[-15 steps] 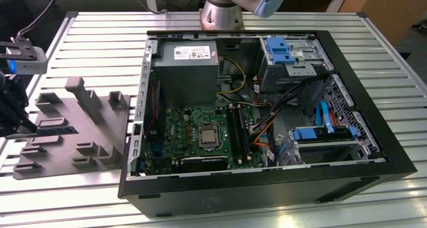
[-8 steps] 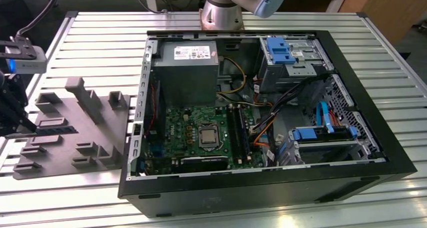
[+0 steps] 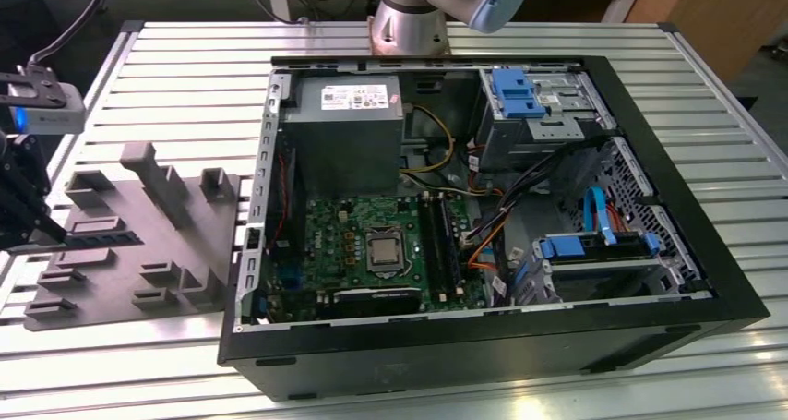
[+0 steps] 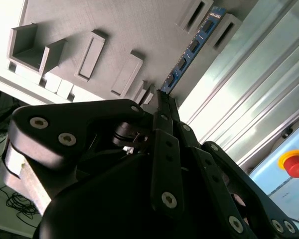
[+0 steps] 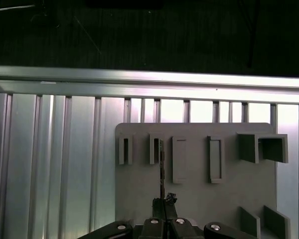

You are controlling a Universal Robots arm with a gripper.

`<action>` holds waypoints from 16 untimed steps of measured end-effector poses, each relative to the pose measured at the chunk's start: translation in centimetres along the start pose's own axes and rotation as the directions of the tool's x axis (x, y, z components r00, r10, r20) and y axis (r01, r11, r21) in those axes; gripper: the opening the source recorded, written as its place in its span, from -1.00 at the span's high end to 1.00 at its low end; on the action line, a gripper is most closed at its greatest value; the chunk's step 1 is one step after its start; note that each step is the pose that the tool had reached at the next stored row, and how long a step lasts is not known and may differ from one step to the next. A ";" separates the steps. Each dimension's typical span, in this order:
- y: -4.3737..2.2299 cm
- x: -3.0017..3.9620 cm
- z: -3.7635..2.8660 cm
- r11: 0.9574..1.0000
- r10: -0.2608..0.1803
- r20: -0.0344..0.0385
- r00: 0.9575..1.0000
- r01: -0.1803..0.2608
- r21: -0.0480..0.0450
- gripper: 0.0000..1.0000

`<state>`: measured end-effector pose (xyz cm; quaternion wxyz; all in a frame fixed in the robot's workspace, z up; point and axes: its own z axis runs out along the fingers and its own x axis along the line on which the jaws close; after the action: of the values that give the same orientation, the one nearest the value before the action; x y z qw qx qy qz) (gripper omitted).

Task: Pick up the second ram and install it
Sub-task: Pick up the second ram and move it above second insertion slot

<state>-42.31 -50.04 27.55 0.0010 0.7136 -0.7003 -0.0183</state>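
The second ram [image 4: 192, 47] is a thin board with black chips, held above the raised holders of a grey fixture tray [image 4: 89, 20]. In the first wrist view the ram [image 5: 162, 167] shows edge-on beside a slotted holder. My gripper [image 4: 163, 99] is shut on its near end, the black fingers [image 4: 165, 144] meeting at the stick. In the exterior view the gripper [image 3: 47, 228] hangs at the far left, over the tray [image 3: 136, 245]. The ram no longer rests in its holder.
An open computer case [image 3: 493, 346] lies to the exterior view's right of the tray, with the motherboard [image 3: 369, 245], its long black slots [image 3: 440, 240], a power supply [image 3: 345, 115] and cables inside. The ribbed aluminium table [image 3: 185, 69] carries both. A red button [image 4: 295, 164] sits past the table edge.
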 end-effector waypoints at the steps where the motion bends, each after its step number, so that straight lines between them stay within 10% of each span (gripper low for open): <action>1: 0.00 0.00 -0.07 1.000 0.000 0.000 1.000 0.000 0.000 0.77; 16: 0.03 -0.02 -0.87 1.000 0.000 0.000 1.000 0.000 0.000 0.77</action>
<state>-42.32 -50.04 28.42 0.0010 0.7136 -0.7003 -0.0183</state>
